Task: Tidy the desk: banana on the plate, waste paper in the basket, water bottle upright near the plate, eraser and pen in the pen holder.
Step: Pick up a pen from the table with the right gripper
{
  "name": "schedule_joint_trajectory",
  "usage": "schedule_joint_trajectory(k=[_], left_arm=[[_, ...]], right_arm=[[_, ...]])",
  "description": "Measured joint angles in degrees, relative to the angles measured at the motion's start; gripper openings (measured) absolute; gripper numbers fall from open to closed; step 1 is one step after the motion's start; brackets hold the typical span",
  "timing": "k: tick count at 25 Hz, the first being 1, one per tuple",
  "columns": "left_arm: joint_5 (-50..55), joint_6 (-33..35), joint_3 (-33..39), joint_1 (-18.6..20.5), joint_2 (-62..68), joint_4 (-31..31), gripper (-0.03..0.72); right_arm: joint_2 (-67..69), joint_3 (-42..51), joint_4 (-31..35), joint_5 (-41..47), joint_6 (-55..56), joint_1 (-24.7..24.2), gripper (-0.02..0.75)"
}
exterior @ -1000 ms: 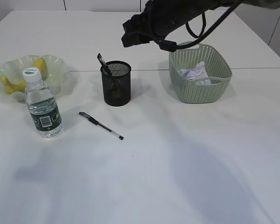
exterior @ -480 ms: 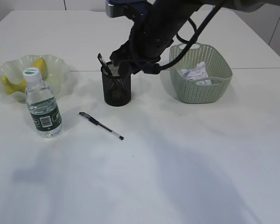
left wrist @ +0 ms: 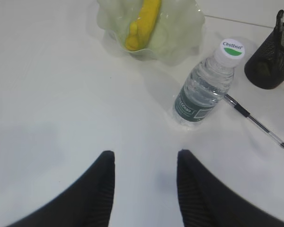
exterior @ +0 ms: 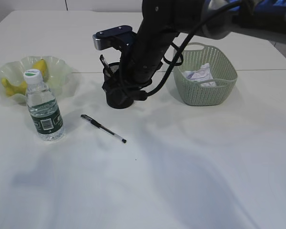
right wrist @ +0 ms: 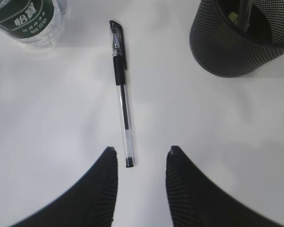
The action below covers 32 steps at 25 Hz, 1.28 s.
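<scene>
On the desk (exterior: 190, 157), clear black-capped pen (exterior: 103, 128)

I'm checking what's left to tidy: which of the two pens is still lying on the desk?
The clear-barrelled pen with the black cap lies flat on the desk, between the water bottle and the pen holder. The other pen stands in the holder.

— What's hidden?
— The right arm (exterior: 148, 52) covers much of the pen holder (exterior: 118, 98).
— Anything cut off?
— The water bottle (right wrist: 28, 19) loses its top in the right wrist view.
</scene>
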Motion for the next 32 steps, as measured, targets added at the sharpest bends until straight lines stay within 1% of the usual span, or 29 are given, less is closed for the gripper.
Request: schedule_joint_trajectory(k=[6,19,27,32], left_arm=[[0.0,0.0,0.0,0.0,0.0,0.0,0.308],[0.0,0.0,0.0,0.0,0.0,0.1,0.307],[0.0,0.0,0.0,0.0,0.0,0.1,0.307],[0.0,0.0,0.0,0.0,0.0,0.1,0.307]], right_arm=[[4.4,-3.4,0.5,0.4,0.8,0.5,0.262],[9.5,-4.0,1.6,2.7,1.6,0.5,0.262],[10.0,-4.0,1.6,3.1,1.6,0.6,0.262],[10.2,-4.1,0.6,3.3,1.7,2.6,0.262]])
